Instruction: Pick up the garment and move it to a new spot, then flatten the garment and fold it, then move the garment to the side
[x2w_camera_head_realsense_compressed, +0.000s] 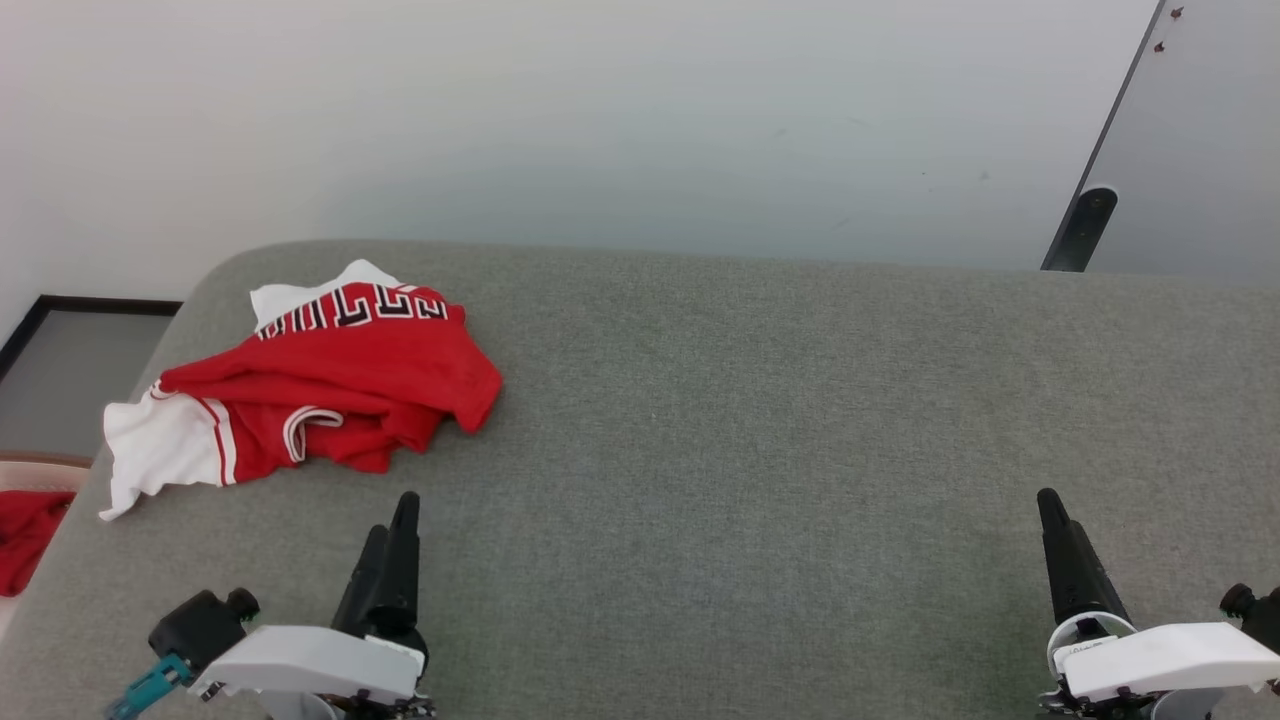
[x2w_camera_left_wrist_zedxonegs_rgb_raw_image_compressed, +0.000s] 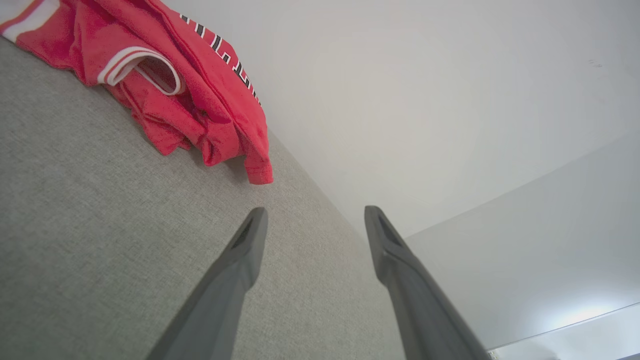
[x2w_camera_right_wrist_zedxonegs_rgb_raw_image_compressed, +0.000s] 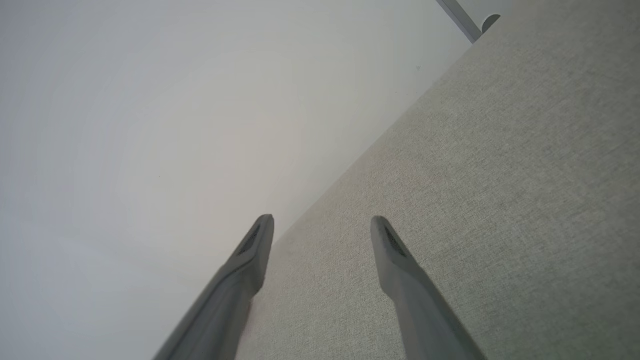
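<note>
Garment (x2w_camera_head_realsense_compressed: 330, 390), a crumpled red jersey with white sleeves and black lettering, sits bunched at the grey fabric surface's (x2w_camera_head_realsense_compressed: 750, 450) far-left corner. Left end effector (x2w_camera_head_realsense_compressed: 392, 515) and right end effector (x2w_camera_head_realsense_compressed: 1052, 505) hover wide open, empty. Pickup not yet begun: next, reach forward and pinch a fold.

A grey woven-fabric surface (x2w_camera_head_realsense_compressed: 760, 420) is spanning the foreground, its far left corner rounding off. Beyond it a plain pale expanse (x2w_camera_head_realsense_compressed: 600, 120) is lying evenly lit, with a dark slanted bar (x2w_camera_head_realsense_compressed: 1080, 230) crossing the upper right corner and a dark-framed grey panel (x2w_camera_head_realsense_compressed: 60, 380) showing at the left edge.
</note>
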